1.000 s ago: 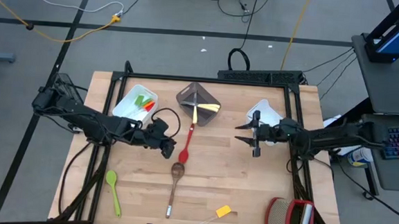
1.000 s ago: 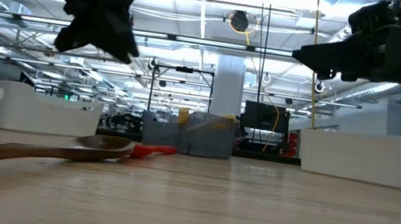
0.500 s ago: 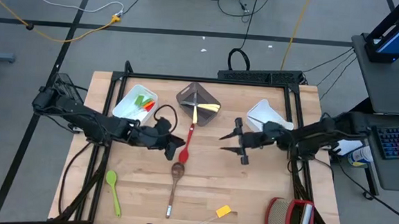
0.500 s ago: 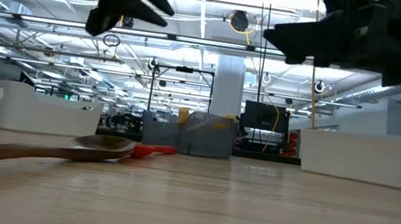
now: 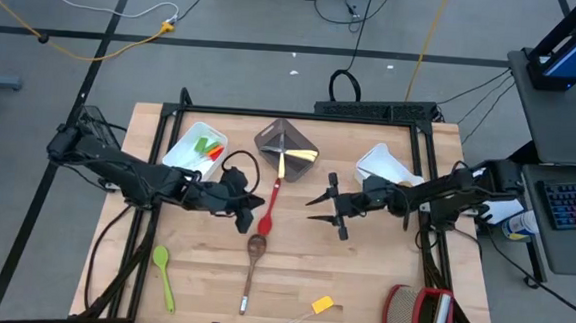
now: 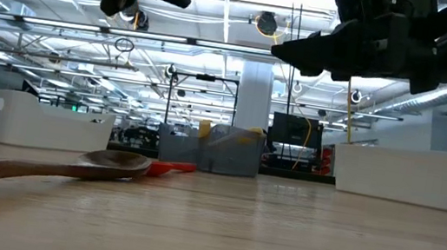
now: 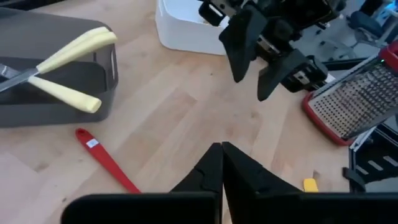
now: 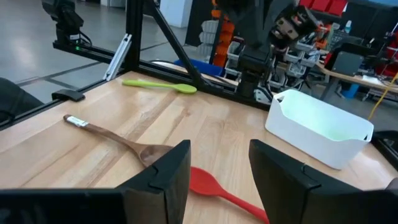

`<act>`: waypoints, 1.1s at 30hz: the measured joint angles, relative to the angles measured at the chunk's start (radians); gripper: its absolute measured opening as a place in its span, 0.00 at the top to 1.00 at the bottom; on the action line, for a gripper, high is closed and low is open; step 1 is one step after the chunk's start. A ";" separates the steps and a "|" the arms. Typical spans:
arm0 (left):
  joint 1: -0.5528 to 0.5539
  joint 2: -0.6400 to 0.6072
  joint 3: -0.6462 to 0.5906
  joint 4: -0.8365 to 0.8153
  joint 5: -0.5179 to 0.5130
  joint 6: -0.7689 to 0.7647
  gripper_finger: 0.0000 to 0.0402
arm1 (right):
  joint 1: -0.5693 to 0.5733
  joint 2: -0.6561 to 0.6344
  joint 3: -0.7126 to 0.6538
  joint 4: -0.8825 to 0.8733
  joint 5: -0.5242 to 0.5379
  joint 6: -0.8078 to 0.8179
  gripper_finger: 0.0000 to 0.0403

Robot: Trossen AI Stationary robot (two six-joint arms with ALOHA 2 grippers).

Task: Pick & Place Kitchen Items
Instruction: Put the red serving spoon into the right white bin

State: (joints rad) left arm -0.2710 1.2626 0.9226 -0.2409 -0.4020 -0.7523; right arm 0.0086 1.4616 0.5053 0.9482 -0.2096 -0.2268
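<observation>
Right gripper (image 5: 317,204): fingers spread, empty, hovered mid-table, seemingly lined up on red spoon (image 5: 268,210).
Left gripper (image 5: 252,211): fingers pressed together, empty, just left of red spoon.
Wooden spoon (image 5: 252,265): lay near-centre.
Green spoon (image 5: 164,274): near-left.

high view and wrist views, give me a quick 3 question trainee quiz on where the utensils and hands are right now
1. True or false: the right hand is open and holds nothing.
2. Which bin holds the two pale-handled knives? A) the grey bin B) the left white bin C) the right white bin
3. Fill in: the bowl of the red spoon lies beside the bowl of the ___ spoon.

Key
1. True: its fingers are spread above bare table.
2. A.
3. Wooden: the wooden spoon lies just nearer the front edge; the left hand, shut, hovers close by.
</observation>
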 joint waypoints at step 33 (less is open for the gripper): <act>0.142 0.190 -0.001 -0.010 0.124 0.133 0.83 | 0.049 0.000 -0.001 -0.130 -0.055 -0.022 0.61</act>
State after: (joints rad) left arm -0.1293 1.4530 0.9221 -0.2508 -0.2783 -0.6196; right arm 0.0571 1.4616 0.5045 0.8177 -0.2646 -0.2486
